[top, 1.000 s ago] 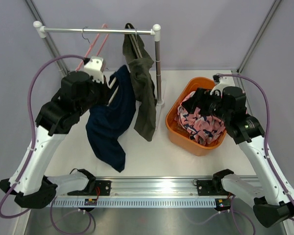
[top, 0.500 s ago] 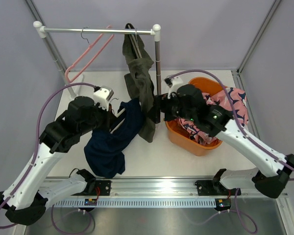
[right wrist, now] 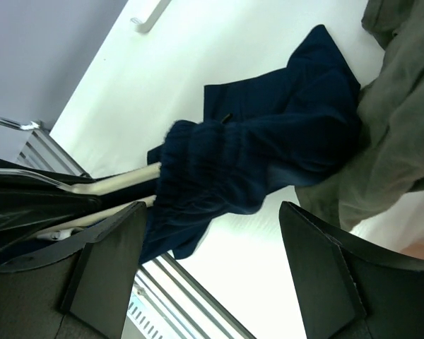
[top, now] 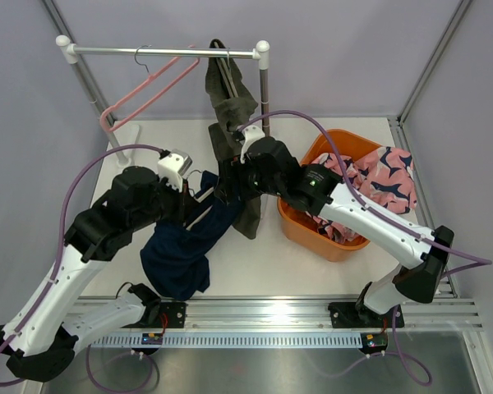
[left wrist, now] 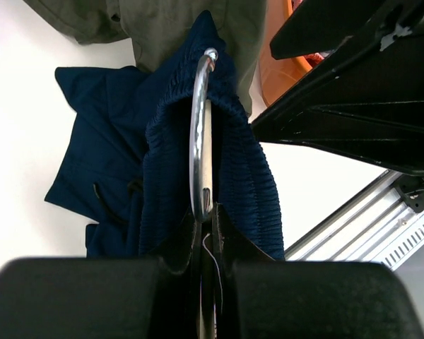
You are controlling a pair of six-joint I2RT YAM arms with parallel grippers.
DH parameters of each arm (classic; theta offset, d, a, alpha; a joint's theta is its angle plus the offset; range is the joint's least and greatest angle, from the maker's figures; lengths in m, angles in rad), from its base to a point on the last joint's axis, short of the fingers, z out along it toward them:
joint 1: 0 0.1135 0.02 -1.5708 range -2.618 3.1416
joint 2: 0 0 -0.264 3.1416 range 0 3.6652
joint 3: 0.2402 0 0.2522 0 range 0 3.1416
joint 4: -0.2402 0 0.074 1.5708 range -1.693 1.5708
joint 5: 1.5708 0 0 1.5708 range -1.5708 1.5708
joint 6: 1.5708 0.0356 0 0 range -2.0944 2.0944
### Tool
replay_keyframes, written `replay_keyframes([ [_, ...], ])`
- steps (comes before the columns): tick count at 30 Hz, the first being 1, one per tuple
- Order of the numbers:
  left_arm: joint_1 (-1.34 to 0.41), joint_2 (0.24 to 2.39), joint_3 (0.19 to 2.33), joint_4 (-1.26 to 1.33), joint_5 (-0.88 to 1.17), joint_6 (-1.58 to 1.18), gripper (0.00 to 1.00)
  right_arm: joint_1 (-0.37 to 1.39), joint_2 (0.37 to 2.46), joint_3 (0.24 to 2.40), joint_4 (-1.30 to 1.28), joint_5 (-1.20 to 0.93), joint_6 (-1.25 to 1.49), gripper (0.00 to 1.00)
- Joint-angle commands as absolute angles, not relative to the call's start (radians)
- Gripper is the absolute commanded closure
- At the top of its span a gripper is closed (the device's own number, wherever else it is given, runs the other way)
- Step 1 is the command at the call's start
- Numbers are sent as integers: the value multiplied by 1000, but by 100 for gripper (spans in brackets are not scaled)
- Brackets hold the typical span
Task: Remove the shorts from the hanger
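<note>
Left wrist view: my left pincer point(left wrist: 206, 212) was clamped on the hanger hook point(left wrist: 196, 134), navy shorts point(left wrist: 247, 176) bunched around it; my right pincer point(right wrist: 213, 212) gaped wide, holding nothing

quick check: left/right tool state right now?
Left tool: closed on the hanger hook, with the navy shorts hanging from it.
Right tool: open, holding nothing, fingers either side of the navy shorts' waistband.
</note>
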State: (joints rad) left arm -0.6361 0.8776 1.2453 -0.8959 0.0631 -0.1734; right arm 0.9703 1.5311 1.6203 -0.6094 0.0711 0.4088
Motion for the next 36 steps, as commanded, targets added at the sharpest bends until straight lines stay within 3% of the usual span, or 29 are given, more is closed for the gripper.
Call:
replay_keyframes([
  [1, -641, 851, 1244, -818, 106, -149, 100, 989, 1546, 1667, -584, 114, 428, 16],
  [9, -641, 844, 1227, -799, 132, -144, 100, 1000, 1586, 1696, -586, 113, 439, 17],
  [16, -641, 825, 1241, -821, 107, -126, 100, 1003, 1612, 1694, -577, 114, 449, 27],
  [20, -641, 821, 1238, -827, 98, -121, 100, 1005, 1597, 1668, -565, 127, 453, 43],
  [25, -641, 815, 1244, -827, 132, -121, 100, 1003, 1608, 1672, -564, 133, 456, 50],
  [29, -641, 805, 1255, -847, 132, -114, 100, 1005, 1629, 1701, -580, 149, 448, 67],
  [30, -643, 799, 1259, -850, 132, -110, 100, 1005, 1629, 1706, -583, 156, 446, 79],
  [34, -641, 781, 1266, -876, 140, -106, 100, 1002, 1638, 1732, -613, 210, 424, 100],
  [36, -641, 772, 1267, -885, 144, -104, 100, 1000, 1654, 1765, -640, 265, 411, 100],
])
